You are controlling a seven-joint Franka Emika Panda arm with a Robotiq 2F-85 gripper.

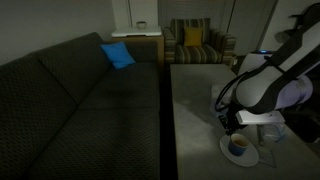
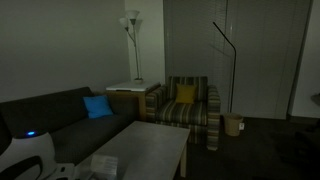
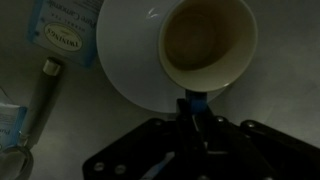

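In the wrist view a blue cup with a brownish inside stands on a white saucer. My gripper is just below the cup's near rim, shut on the cup's blue handle. In an exterior view the gripper hangs over the cup and saucer near the front right of the grey table.
Printed packets and a spoon lie left of the saucer. A dark sofa with a blue cushion flanks the table. A striped armchair, a floor lamp and a small bin stand beyond.
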